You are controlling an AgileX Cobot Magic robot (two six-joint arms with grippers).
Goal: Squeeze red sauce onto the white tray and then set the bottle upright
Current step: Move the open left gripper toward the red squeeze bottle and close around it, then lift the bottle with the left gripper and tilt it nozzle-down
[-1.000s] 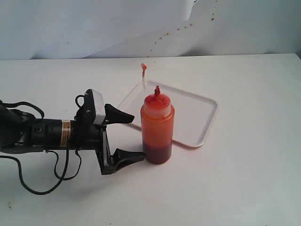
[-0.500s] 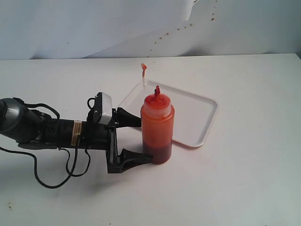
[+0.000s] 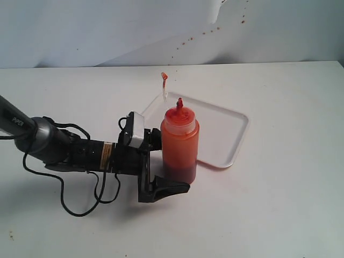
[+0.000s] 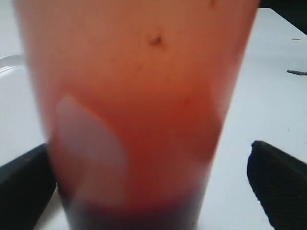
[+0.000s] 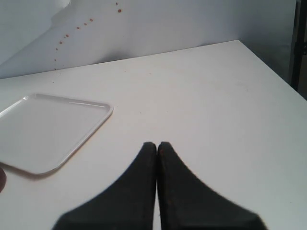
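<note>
Not much of the job looks done. A see-through plastic squeeze bottle point(image 3: 179, 145), tinted orange-red, is seen standing upright on the flat white table point(image 3: 279, 204). It is placed just in front of the near edge of the flat white plastic tray with rounded corners point(image 3: 228, 134). The glossy red sauce point(image 3: 179, 174) is seen through the bottle's wall, darkest at the bottom. The pointed red nozzle point(image 3: 179, 103) is left uncovered, and the little cap on its thin strap point(image 3: 164, 86) is stuck up above it. No sauce can be seen on the parts of the tray that show, though a bit of the tray is hidden behind the bottle. So the grabbing, tipping, squeezing and standing up again are most likely all left to do.

The left arm is stretched out low over the table from the left side, almost level. The left gripper point(image 3: 171, 161) is spread wide, with the bottle's lower half between its two black fingers point(image 4: 278, 187). Nothing is pinched yet. The finger on one side is well apart from the bottle. Whether the other finger touches it cannot be told.

The right gripper point(image 5: 157, 146) is pressed together with nothing in it. It is held above bare table, away from the tray.
</note>
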